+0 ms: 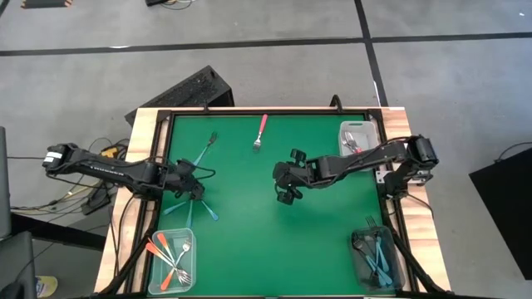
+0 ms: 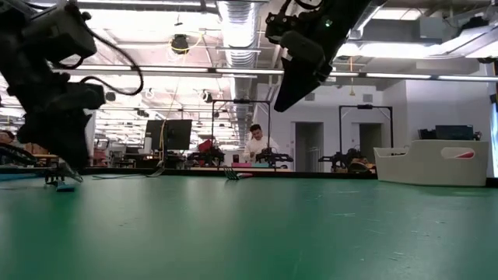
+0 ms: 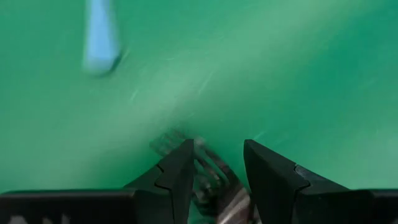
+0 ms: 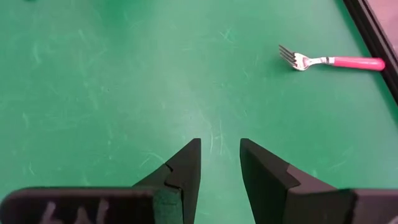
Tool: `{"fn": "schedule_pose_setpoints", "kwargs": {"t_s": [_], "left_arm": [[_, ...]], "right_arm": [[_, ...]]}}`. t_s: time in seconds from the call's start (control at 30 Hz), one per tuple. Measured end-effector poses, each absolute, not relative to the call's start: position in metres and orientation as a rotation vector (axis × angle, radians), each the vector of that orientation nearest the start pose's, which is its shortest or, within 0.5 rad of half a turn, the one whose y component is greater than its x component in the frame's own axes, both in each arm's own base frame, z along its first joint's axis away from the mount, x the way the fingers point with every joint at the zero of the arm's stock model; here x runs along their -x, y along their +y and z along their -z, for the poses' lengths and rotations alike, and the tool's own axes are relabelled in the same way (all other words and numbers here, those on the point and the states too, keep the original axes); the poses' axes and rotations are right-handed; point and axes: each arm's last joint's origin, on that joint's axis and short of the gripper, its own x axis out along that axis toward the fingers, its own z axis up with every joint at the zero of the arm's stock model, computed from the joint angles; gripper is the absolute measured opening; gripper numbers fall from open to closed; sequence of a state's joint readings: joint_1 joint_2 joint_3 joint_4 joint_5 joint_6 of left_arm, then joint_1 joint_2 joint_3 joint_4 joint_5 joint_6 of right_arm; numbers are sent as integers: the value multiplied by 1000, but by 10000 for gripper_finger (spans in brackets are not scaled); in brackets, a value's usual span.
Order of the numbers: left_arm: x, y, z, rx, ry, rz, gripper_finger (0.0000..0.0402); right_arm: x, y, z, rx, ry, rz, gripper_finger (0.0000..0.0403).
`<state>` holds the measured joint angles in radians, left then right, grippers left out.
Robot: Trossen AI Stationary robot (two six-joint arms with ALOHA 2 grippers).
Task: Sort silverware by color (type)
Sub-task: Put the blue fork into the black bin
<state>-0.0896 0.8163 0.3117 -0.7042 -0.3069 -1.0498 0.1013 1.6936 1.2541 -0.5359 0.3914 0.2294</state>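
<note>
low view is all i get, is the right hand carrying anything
Observer: No. The right hand is open and empty above bare green mat.
Operator: nearest loose fork to it
Observer: A pink fork lies alone near the mat's far edge.
Operator: and the left hand
Observer: The left hand is open, low over the mat, straddling silver fork tines.

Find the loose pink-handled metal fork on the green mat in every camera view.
High view: pink-handled metal fork lies near the mat's far edge, centre.
Low view: small, far off at centre.
Left wrist view: not in it.
Right wrist view: beyond the right gripper, beside the black frame.
Shared landmark: the green mat.
</note>
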Motion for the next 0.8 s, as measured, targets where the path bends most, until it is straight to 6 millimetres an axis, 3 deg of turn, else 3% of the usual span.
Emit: {"fn": "schedule_pose_setpoints", "kwargs": {"t_s": [0.53,0.63,0.8], "left_arm": [[-117,0,-146,569,902,-845,127],[-118,7,-149,426,812,-930,127],[-131,24,-156,392,741,-906,120]], "right_arm": [[-363,16,-233,26,861,382,136],[-367,15,-231,17,825,382,136],[-375,13,-234,-8,742,385,136]]}}
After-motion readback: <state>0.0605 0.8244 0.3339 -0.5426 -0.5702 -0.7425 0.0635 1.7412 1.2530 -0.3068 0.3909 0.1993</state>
